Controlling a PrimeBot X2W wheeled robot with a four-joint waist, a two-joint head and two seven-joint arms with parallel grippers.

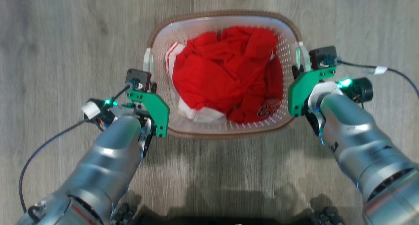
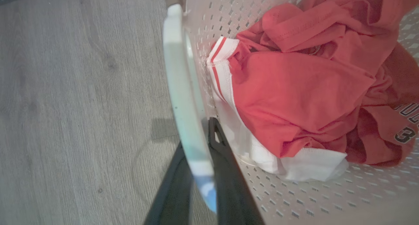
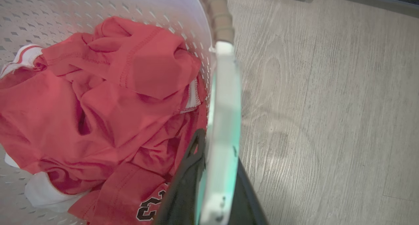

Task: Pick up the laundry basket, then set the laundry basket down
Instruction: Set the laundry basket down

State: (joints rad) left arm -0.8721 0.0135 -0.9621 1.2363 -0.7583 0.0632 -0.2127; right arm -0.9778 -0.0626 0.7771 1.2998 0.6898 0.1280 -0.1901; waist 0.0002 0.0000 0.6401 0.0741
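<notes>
Since both arms reach down on either side of it, the laundry basket [image 1: 203, 27] lies straight ahead of me over the wooden floor [image 1: 65, 38], between my two claws. I cannot tell from here whether its base rests on the boards or hangs just clear of them. My left claw [image 2: 198, 143] is closed across the left handle [image 2: 178, 71], one dark finger slipped between handle and perforated wall, the other on the outer side. My right claw [image 3: 217, 153] is clamped the same way on the right handle [image 3: 226, 94].

I judge this a light load: thin white plastic holding a heap of red clothes [image 1: 226, 71] with white trim, soft and bunched toward the middle. Stiffness worries me more. Walls this full of holes will likely flex. The handles are narrow, smooth bands that could bow or slide between the fingers if one arm pulls ahead of the other. Even so, the handles are the right place to hold; the brown rim [image 1: 226, 134] looks firmer but gives the fingers no loop to close around. I would keep both sides level and move them together, without squeezing inward, so the basket neither twists nor tips the clothes to one end.
</notes>
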